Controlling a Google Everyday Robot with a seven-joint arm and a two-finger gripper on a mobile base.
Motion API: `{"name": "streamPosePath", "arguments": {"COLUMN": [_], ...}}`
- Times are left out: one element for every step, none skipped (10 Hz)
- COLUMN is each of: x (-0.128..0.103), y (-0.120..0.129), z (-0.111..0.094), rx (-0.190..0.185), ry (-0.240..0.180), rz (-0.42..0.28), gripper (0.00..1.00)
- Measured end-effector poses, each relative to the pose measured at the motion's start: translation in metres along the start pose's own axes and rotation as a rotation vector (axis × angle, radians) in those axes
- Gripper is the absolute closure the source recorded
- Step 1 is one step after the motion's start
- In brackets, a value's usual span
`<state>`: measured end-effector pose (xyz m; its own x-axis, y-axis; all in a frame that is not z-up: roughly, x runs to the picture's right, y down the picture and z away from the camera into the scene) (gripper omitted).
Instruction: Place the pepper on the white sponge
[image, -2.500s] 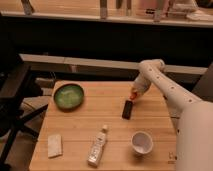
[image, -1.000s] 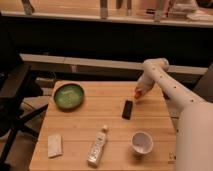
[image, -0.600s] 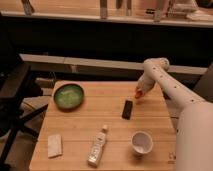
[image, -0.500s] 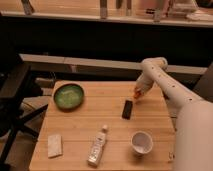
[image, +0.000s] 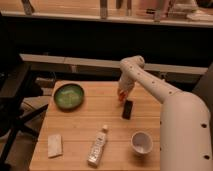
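A pale wooden worktop stands before a dark wall, and the white arm's tool hangs over its far right part, clenched on the small orange-red pepper just above the black rectangular block. The flat off-white sponge lies well apart at the near left corner.
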<state>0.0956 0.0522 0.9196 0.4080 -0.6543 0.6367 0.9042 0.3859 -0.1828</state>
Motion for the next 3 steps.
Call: {"name": "streamPosePath", "arguments": {"x": [-0.017,-0.040,-0.062], "y": [-0.017,-0.037,-0.051], "z": [0.002,0.003,0.002], "rx": [0.005,0.011,0.016], "ry": [-0.032,-0.063,-0.087], "rz": [-0.061,-0.135,-0.196], "gripper": [0.99,0.99,0.99]}}
